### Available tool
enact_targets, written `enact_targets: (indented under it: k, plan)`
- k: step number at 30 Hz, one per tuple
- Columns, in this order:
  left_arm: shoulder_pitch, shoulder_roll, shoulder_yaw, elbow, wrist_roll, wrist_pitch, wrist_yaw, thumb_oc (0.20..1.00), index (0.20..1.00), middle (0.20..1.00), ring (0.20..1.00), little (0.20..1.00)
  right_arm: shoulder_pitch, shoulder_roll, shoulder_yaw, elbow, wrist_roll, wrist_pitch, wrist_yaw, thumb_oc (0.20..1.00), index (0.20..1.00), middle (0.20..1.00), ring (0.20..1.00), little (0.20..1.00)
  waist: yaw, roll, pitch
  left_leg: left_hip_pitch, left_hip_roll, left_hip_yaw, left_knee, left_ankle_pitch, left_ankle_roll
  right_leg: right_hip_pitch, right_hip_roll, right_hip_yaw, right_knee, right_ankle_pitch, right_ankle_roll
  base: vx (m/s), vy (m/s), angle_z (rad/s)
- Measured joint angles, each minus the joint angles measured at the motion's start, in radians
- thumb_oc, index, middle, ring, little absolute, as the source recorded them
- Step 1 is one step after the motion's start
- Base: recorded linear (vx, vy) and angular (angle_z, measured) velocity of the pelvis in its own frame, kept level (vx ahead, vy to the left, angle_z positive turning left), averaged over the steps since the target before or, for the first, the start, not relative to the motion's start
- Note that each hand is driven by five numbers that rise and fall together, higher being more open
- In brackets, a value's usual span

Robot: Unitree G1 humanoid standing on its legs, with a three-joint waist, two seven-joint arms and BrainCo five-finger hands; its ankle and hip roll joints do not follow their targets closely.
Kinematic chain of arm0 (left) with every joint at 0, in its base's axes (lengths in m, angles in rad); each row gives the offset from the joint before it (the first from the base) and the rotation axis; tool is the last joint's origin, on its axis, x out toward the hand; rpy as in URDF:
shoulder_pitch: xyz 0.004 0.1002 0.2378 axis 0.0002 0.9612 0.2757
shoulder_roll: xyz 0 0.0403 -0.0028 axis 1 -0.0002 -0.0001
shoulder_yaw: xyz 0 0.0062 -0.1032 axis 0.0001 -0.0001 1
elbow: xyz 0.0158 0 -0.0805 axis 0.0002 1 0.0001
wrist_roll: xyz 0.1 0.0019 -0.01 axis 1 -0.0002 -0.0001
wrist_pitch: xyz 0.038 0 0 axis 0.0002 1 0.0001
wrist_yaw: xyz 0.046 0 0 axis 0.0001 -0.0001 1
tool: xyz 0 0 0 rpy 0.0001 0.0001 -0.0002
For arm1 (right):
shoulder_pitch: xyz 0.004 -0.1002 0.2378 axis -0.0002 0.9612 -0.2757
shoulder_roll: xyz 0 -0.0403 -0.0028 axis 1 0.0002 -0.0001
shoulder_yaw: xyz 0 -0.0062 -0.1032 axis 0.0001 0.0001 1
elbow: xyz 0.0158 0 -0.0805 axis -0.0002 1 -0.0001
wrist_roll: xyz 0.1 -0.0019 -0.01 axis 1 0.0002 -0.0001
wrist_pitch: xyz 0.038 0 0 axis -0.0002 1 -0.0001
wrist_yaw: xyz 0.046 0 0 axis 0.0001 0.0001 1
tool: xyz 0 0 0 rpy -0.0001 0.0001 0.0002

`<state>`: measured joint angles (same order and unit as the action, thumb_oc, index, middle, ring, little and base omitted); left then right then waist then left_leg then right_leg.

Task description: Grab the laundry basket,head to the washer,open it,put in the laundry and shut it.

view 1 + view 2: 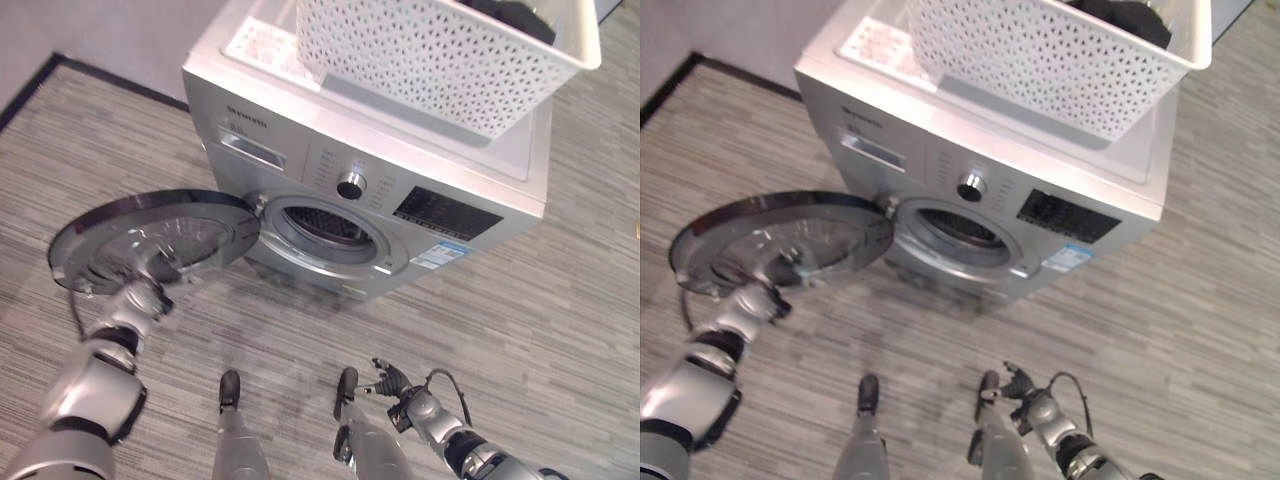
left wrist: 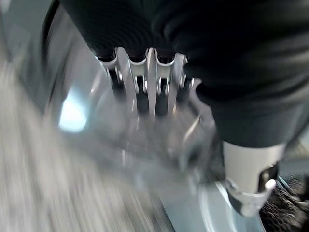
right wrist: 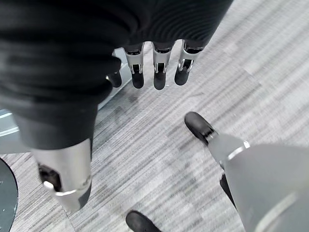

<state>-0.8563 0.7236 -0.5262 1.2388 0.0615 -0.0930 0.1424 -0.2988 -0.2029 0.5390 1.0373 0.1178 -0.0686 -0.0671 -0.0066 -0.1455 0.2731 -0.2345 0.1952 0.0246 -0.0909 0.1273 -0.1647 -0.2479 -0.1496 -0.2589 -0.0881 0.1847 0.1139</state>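
The silver washer [image 1: 400, 190] is seen from the head views with its round door [image 1: 150, 240] swung fully open toward the left, the drum opening exposed. A white perforated laundry basket [image 1: 440, 50] rests on the washer's top, toward its right rear corner, dark laundry [image 1: 515, 15] lying inside. The left hand [image 1: 150, 283] is met at the door's near rim; in its wrist view the fingers [image 2: 145, 87] are extended against the door. The right hand [image 3: 154, 63] hangs low over the striped floor [image 3: 159, 154], fingers relaxed, holding nothing.
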Motion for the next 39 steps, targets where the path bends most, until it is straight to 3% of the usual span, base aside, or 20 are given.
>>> enact_targets:
  k: [3,7,14,17,21,23,24,25,26,28,29,30,31,32,33,34,36,39]
  plan:
    - [-0.048,0.019,0.001,-0.001,0.018,0.000,0.010,1.000,1.000,1.000,1.000,1.000,-0.001,-0.006,-0.006,0.001,0.031,-0.007,-0.005,1.000,1.000,1.000,1.000,1.000,-0.002,-0.002,0.005,-0.031,0.008,-0.016,0.000,0.004,-0.006,-0.020,0.007,-0.017,0.000,-0.002,-0.004,-0.03,-0.018,0.10]
    - [-0.089,0.039,-0.005,0.009,0.020,0.000,0.040,1.000,1.000,1.000,1.000,1.000,0.001,-0.006,-0.008,0.003,0.076,-0.018,-0.015,1.000,1.000,1.000,1.000,1.000,-0.006,-0.046,0.045,-0.048,0.013,-0.020,0.000,0.005,-0.010,-0.033,0.012,-0.024,0.000,-0.004,-0.007,-0.01,0.005,0.03]
    - [-0.082,0.040,-0.003,0.010,0.025,0.000,0.052,1.000,1.000,1.000,1.000,1.000,-0.014,0.000,-0.007,-0.034,0.086,-0.028,-0.017,1.000,1.000,1.000,1.000,1.000,-0.003,-0.050,0.048,-0.046,0.013,-0.018,0.000,0.005,-0.010,-0.031,0.012,-0.024,0.000,-0.004,-0.007,0.00,0.007,0.00]
    - [-0.015,0.048,0.047,-0.091,0.012,-0.011,0.085,1.000,1.000,1.000,1.000,1.000,-0.008,0.000,-0.021,-0.030,0.087,-0.038,-0.019,1.000,1.000,1.000,1.000,1.000,0.002,-0.049,0.048,-0.036,0.011,-0.015,0.000,0.005,-0.010,-0.025,0.010,-0.019,0.001,-0.004,-0.007,0.00,0.074,-0.03]
    - [0.198,0.038,0.166,-0.356,-0.063,-0.045,0.126,1.000,1.000,1.000,1.000,1.000,0.026,-0.001,-0.143,-0.002,0.106,-0.038,-0.026,1.000,1.000,1.000,1.000,1.000,0.017,-0.040,0.054,-0.001,-0.003,-0.012,0.006,-0.002,-0.005,0.009,-0.003,-0.011,0.001,-0.007,-0.003,-0.01,0.098,-0.01]
    - [0.353,-0.011,0.241,-0.495,-0.089,-0.060,0.150,1.000,1.000,1.000,1.000,1.000,0.050,-0.004,-0.249,0.020,0.132,-0.040,-0.042,1.000,1.000,1.000,1.000,1.000,0.030,-0.027,0.063,0.006,-0.024,-0.011,0.050,-0.032,0.005,0.034,-0.024,-0.002,0.001,-0.009,0.001,0.06,0.216,0.02]
    - [0.493,-0.077,0.266,-0.550,-0.065,-0.069,0.155,1.000,1.000,1.000,1.000,1.000,0.067,-0.015,-0.366,0.064,0.153,-0.037,-0.040,1.000,1.000,1.000,1.000,1.000,0.045,0.003,0.069,0.014,-0.051,-0.001,0.094,-0.063,0.022,0.061,-0.052,0.005,0.001,-0.014,0.013,0.15,0.380,0.01]
    - [0.529,-0.114,0.283,-0.551,-0.053,-0.070,0.157,1.000,1.000,1.000,1.000,1.000,0.072,-0.019,-0.401,0.080,0.170,-0.035,-0.045,1.000,1.000,1.000,1.000,1.000,0.047,0.014,0.073,0.029,-0.060,0.000,0.102,-0.069,0.026,0.075,-0.061,0.007,0.001,-0.010,0.017,0.14,0.292,0.04]
    - [0.579,-0.148,0.235,-0.517,-0.038,-0.066,0.151,1.000,1.000,1.000,1.000,1.000,0.093,-0.046,-0.399,0.083,0.192,-0.034,-0.057,1.000,1.000,1.000,1.000,1.000,0.059,0.031,0.064,0.029,-0.080,0.005,0.120,-0.084,0.042,0.082,-0.081,0.011,0.006,-0.010,0.024,0.18,0.401,0.02]
    - [0.631,-0.209,0.272,-0.434,-0.011,-0.072,0.145,1.000,1.000,1.000,1.000,1.000,0.095,-0.045,-0.508,0.086,0.236,-0.033,-0.063,1.000,1.000,1.000,1.000,1.000,0.052,0.044,0.059,0.045,-0.103,0.019,0.167,-0.121,0.065,0.100,-0.106,0.031,0.022,-0.015,0.022,0.12,0.293,-0.14]
    - [0.683,-0.291,0.277,-0.303,-0.003,-0.069,0.136,1.000,1.000,1.000,1.000,1.000,0.111,-0.057,-0.583,0.067,0.274,-0.034,-0.066,1.000,1.000,1.000,1.000,1.000,0.033,0.063,0.043,0.074,-0.134,0.035,0.220,-0.169,0.096,0.138,-0.139,0.049,0.039,-0.031,0.016,0.15,0.262,-0.23]
    - [0.708,-0.340,0.278,-0.243,-0.003,-0.062,0.134,1.000,1.000,1.000,1.000,1.000,0.138,-0.071,-0.595,0.037,0.292,-0.036,-0.072,1.000,1.000,1.000,1.000,1.000,0.023,0.076,0.020,0.077,-0.146,0.036,0.240,-0.193,0.100,0.145,-0.155,0.057,0.059,-0.054,0.017,0.15,0.246,-0.12]
    - [0.751,-0.376,0.267,-0.192,0.001,-0.060,0.131,1.000,1.000,1.000,1.000,1.000,0.163,-0.079,-0.602,0.000,0.313,-0.038,-0.084,1.000,1.000,1.000,1.000,1.000,0.010,0.083,-0.008,0.072,-0.165,0.039,0.270,-0.219,0.119,0.139,-0.172,0.063,0.094,-0.094,-0.007,0.16,0.235,0.14]
    - [0.782,-0.433,0.266,-0.096,0.025,-0.055,0.131,1.000,1.000,1.000,1.000,1.000,0.214,-0.078,-0.645,-0.067,0.348,-0.042,-0.107,1.000,1.000,1.000,1.000,1.000,-0.009,0.088,-0.027,0.071,-0.202,0.034,0.378,-0.270,0.192,0.137,-0.206,0.075,0.182,-0.150,-0.043,0.16,0.200,0.14]
    - [0.810,-0.464,0.268,-0.050,0.028,-0.047,0.132,1.000,1.000,1.000,1.000,1.000,0.246,-0.078,-0.669,-0.125,0.367,-0.046,-0.128,1.000,1.000,1.000,1.000,1.000,-0.013,0.098,-0.031,0.062,-0.212,0.037,0.467,-0.326,0.244,0.127,-0.220,0.100,0.260,-0.176,-0.046,0.25,0.170,-0.13]
    - [0.859,-0.490,0.291,-0.034,0.020,-0.032,0.149,1.000,1.000,1.000,1.000,1.000,0.283,-0.078,-0.659,-0.183,0.384,-0.067,-0.153,1.000,1.000,1.000,1.000,1.000,-0.007,0.116,-0.062,0.055,-0.191,0.029,0.498,-0.375,0.181,0.075,-0.211,0.129,0.366,-0.168,-0.027,0.21,0.095,-0.24]
    - [0.872,-0.500,0.312,0.028,0.026,-0.027,0.158,1.000,1.000,1.000,1.000,1.000,0.353,-0.056,-0.651,-0.338,0.388,-0.067,-0.182,1.000,1.000,1.000,1.000,1.000,-0.023,0.132,-0.088,0.082,-0.174,0.006,0.468,-0.367,0.206,0.011,-0.150,0.162,0.519,-0.229,0.010,0.19,0.006,-0.03]
    - [0.901,-0.489,0.313,0.037,0.029,-0.011,0.158,1.000,1.000,1.000,1.000,1.000,0.367,-0.050,-0.645,-0.473,0.387,-0.086,-0.212,1.000,1.000,1.000,1.000,1.000,-0.042,0.116,-0.120,0.125,-0.169,0.007,0.378,-0.334,0.220,-0.035,-0.054,0.169,0.494,-0.247,0.020,0.22,-0.066,0.01]
